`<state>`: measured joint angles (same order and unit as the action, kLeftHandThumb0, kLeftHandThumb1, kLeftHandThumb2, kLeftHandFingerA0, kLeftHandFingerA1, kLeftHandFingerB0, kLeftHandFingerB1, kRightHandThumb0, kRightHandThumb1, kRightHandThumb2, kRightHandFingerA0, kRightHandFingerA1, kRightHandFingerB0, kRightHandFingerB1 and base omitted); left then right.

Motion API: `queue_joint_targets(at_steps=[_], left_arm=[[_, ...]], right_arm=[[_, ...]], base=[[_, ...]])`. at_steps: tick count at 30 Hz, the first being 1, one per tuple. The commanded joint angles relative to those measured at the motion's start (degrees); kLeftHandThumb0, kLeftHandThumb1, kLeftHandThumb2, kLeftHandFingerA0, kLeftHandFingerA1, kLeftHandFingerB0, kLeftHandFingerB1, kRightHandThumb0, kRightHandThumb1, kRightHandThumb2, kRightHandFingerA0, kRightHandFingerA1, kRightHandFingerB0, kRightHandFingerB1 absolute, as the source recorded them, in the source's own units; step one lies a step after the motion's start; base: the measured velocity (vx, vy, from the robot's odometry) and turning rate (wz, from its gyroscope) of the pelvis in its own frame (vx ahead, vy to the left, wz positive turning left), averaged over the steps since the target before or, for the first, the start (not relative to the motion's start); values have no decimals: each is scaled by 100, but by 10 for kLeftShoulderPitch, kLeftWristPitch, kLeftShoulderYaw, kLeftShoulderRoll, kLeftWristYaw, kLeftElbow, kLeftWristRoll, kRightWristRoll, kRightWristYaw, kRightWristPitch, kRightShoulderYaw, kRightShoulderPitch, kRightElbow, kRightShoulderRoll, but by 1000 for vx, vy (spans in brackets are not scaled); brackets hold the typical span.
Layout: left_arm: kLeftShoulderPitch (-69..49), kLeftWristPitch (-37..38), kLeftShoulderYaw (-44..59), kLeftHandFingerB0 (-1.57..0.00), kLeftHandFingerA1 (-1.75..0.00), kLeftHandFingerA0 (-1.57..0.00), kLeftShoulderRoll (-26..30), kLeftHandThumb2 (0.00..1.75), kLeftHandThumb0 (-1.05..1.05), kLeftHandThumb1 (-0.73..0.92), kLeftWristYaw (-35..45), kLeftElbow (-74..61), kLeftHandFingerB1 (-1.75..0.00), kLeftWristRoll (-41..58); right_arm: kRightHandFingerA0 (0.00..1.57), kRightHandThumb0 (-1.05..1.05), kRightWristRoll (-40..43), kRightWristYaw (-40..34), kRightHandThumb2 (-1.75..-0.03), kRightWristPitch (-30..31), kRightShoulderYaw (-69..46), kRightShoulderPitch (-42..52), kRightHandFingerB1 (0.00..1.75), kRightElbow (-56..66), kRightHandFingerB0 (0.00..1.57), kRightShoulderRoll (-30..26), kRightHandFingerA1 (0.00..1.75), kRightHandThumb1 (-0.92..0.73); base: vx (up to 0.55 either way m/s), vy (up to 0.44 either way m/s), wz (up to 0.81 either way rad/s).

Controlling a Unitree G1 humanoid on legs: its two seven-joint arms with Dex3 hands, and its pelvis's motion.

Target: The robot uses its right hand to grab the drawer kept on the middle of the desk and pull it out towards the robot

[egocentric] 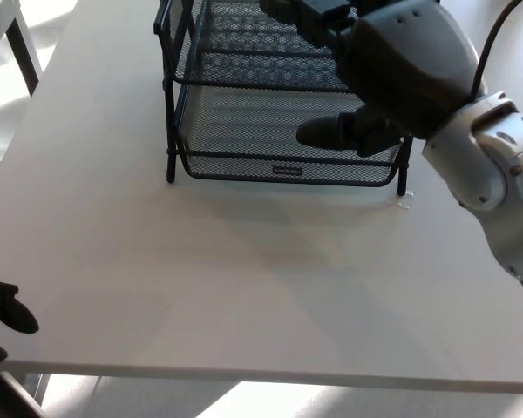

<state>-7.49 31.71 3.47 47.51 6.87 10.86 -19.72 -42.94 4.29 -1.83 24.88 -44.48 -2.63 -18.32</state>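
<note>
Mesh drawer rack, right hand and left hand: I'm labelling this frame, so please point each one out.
mesh drawer rack [244,131], head view, on the bottom tray's mesh floor.
right hand [357,52], head view, on the middle of the hand over the rack.
left hand [4,313], head view, on a black finger at the desk's near-left edge.

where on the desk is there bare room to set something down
The wide strip of desk between the mesh drawer rack and the near edge is bare, as is the strip left of the rack. The rack's right front is crowded by the right hand.

Office: mesh drawer rack [283,96], white desk [244,279]
</note>
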Motion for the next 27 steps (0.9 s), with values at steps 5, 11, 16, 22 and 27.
queue_joint_targets(at_steps=[5,11,16,22,27], left_arm=[[-4,-5,6,-82,-84,-78,4,57,-29,57,11,-4,-59,-12],[-15,-3,6,-83,-88,-79,-1,57,-29,56,7,-11,-59,-15],[-24,-1,6,-82,-84,-78,0,57,-28,57,9,-16,-59,-14],[-31,6,5,-81,-85,-78,-2,57,-29,57,8,-20,-60,-14],[-37,-6,5,-82,-81,-77,-1,57,-29,58,14,-24,-56,-13]], right_arm=[[14,-76,-46,-49,-85,-4,22,-12,47,-97,10,20,57,-46],[13,-72,-77,-113,-58,13,40,-43,37,-230,15,50,51,-57],[11,-67,-92,-201,-57,20,47,-67,39,-317,16,75,54,-55],[18,-61,-102,-281,-57,31,47,-91,35,-391,21,90,49,-54],[22,-60,-109,-304,-58,40,46,-111,36,-414,23,84,52,-58]], base=[[0,0,0],[0,0,0],[0,0,0],[0,0,0],[0,0,0]])
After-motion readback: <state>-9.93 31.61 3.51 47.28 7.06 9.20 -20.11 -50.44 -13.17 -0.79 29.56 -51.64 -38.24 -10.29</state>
